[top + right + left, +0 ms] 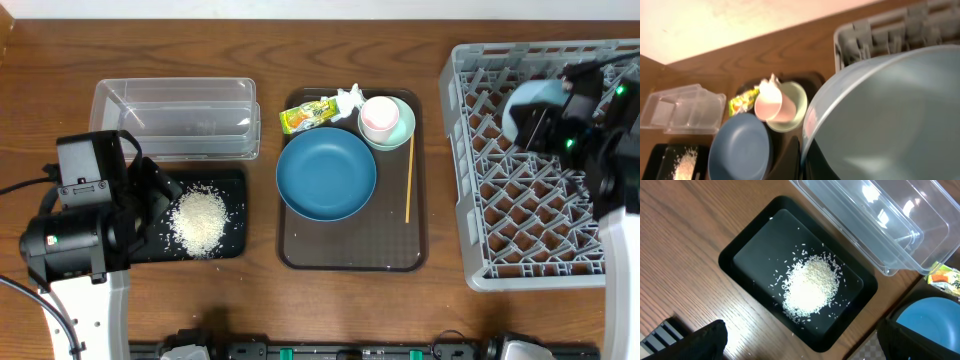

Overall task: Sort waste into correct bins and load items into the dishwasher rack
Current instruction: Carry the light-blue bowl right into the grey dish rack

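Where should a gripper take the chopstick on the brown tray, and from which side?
Probably near its middle, from straight above, fingers closing across it. The chopstick lies flat and thin close to the right rim of the tray, so a sideways approach would likely meet that rim.

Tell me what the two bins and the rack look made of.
Clear tub: transparent glossy plastic; the table shows through it.
Black tray: likely plastic, smooth with a soft sheen.
Rack: grey matte moulded lattice, probably plastic.
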Tool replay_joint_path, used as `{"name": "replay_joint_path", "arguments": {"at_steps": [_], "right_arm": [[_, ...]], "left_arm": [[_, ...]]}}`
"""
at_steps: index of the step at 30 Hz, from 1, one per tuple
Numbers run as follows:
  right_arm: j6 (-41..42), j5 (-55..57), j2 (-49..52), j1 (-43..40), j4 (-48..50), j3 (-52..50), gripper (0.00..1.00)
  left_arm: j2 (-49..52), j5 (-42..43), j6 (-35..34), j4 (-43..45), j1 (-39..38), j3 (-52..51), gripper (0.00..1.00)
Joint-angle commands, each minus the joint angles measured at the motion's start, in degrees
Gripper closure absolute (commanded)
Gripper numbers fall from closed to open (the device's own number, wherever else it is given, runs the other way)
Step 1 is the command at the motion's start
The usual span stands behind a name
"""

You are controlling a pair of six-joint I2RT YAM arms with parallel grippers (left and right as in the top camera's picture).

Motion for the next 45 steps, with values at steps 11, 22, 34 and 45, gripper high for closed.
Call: {"name": "replay_joint_path", "arguments": {"at_steps": [11, 22, 34, 45], "right_arm": [[-2.3, -30.4, 19.1, -8.3, 18.3, -0.1, 0.99], [2.0, -47.2, 32.7, -11.8, 28.1, -0.1, 0.99], [4.3, -47.9, 36.5, -12.9, 31.5, -0.1, 0.98], [5.3, -44.9, 36.5, -16.7, 28.5, -0.1, 0.94]], "left_arm": [[0.0, -0.5, -0.3, -0.2, 0.2, 0.7, 0.03], [0.0, -0.5, -0.3, -0.2, 0.2, 0.7, 0.03], [0.0, -0.5, -0.3, -0.2, 0.2, 0.7, 0.03], [0.0, -0.5, -0.3, -0.2, 0.2, 0.7, 0.03]]}}
